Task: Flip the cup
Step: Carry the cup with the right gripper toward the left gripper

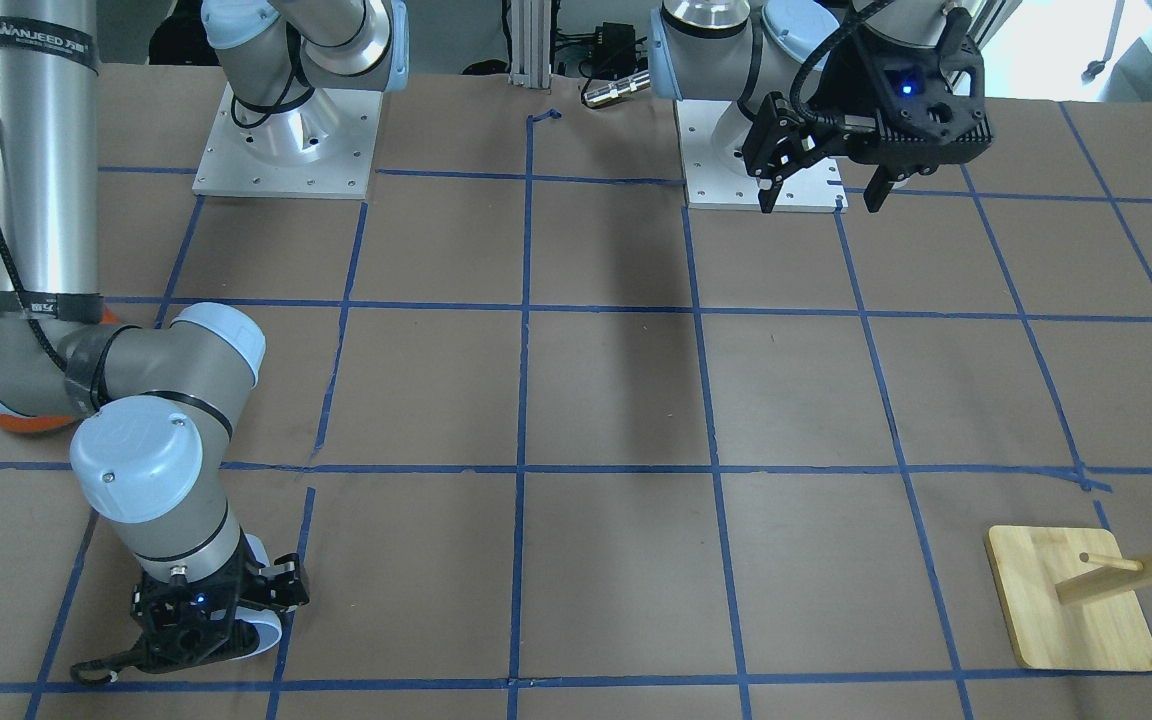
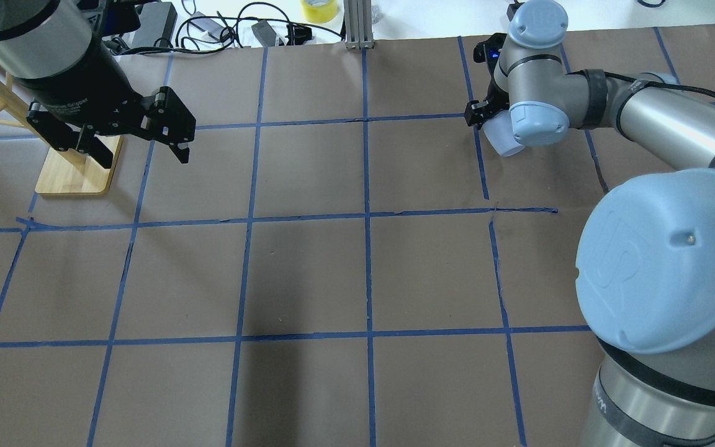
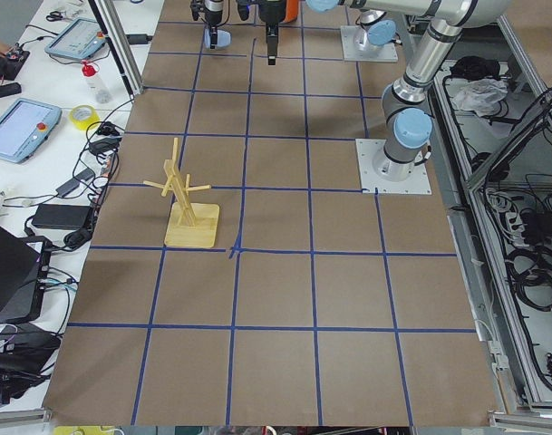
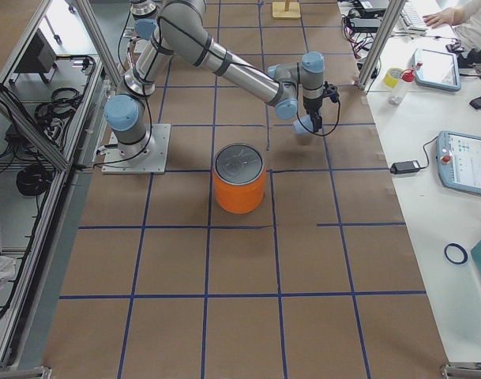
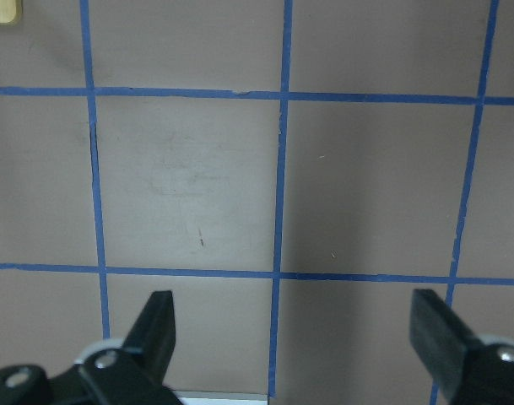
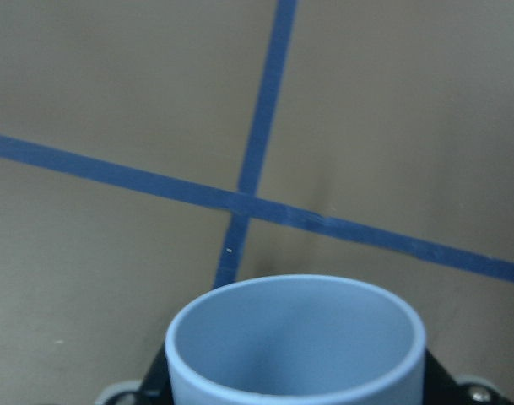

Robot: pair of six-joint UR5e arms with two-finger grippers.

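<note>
The cup (image 6: 297, 346) is a small pale lavender-blue tumbler held between the jaws of my right gripper (image 2: 489, 119). Its open mouth points up toward the wrist. It also shows in the overhead view (image 2: 504, 141), the front view (image 1: 262, 630) and the exterior right view (image 4: 303, 126), tilted and low over the far right part of the table. I cannot tell whether it touches the paper. My left gripper (image 2: 143, 155) is open and empty, hanging above the table near the wooden rack; its fingers (image 5: 155, 325) stand wide apart.
A wooden peg rack (image 2: 75, 177) on a square base stands at the far left, just behind my left gripper. A large orange can (image 4: 239, 178) with a silver lid stands on the right side, nearer the robot than the cup. Blue tape lines grid the brown table.
</note>
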